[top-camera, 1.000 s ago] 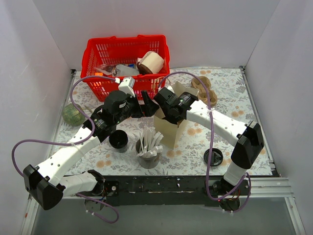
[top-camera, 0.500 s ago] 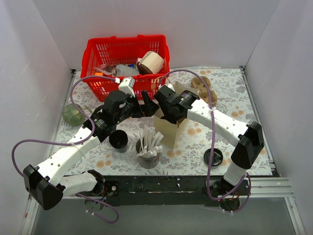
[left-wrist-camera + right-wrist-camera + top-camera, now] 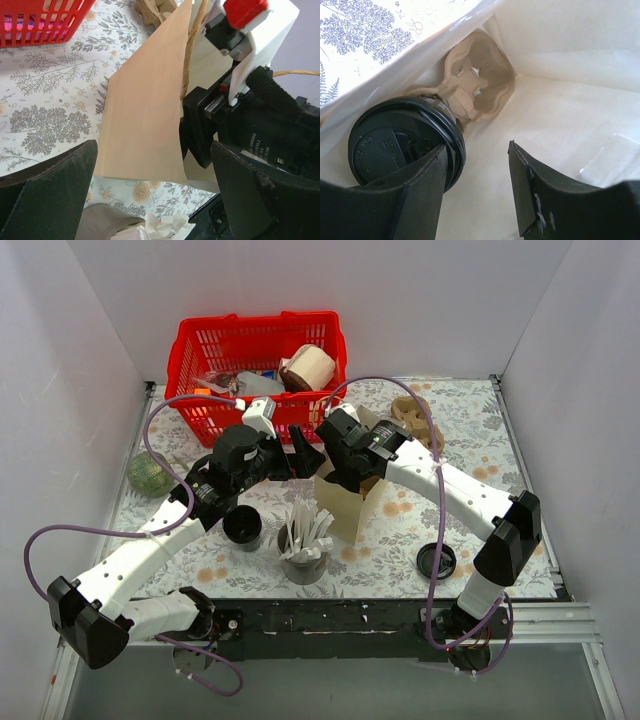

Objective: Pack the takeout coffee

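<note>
Plain white panels stand around the table on three sides: a back wall, a left wall and a right wall. The table is covered with a pale cloth printed with grey leaves and orange flowers. A black rail runs along its near edge. The light is soft and even.

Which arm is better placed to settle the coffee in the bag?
Probably right: the right gripper is inside the paper bag, jaws open beside the takeout coffee in its cardboard carrier. The left gripper hangs open outside the bag.
</note>
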